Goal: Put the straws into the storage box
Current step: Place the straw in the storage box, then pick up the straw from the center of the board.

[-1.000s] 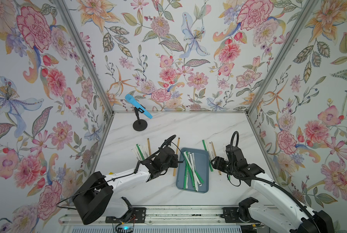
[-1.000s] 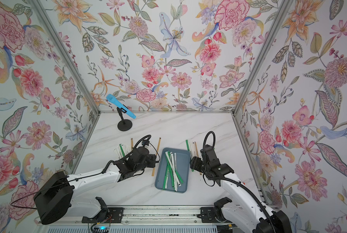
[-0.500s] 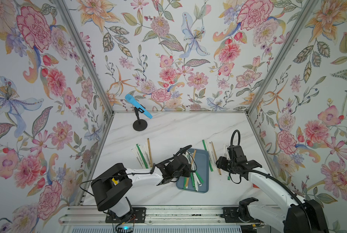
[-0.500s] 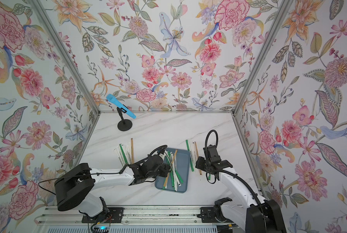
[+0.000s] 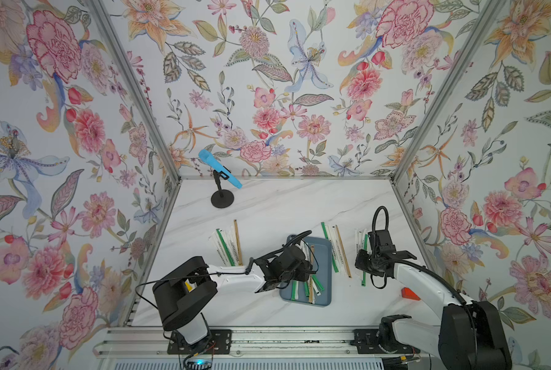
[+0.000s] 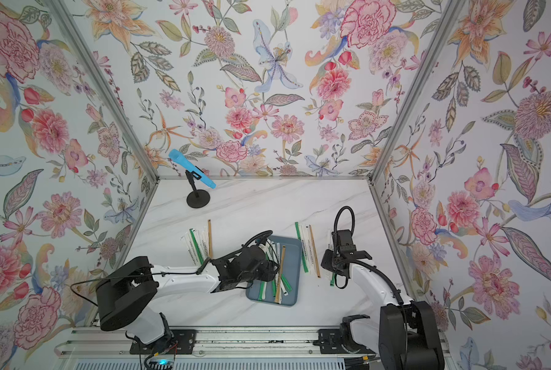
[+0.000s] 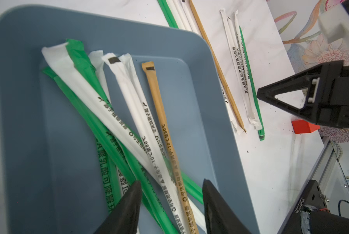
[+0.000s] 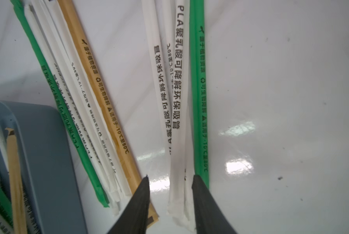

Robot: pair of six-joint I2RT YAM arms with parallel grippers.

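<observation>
Hanging parted and empty above the box, the left claw clears the straws beneath it; the right claw, parted, straddles white straws on the table for pickup.

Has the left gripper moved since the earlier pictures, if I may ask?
Yes: the left gripper has shifted rightward, from beside the box to over it.

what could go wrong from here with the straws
The right gripper straddles several white paper-wrapped straws near their flat ends; it may lift a bunch or slip off.
Its finger is right by the green paper-wrapped straw, which might get nudged.
The crossed straws pile up in the blue-grey plastic tray; further drops may ride over its low rim.
</observation>
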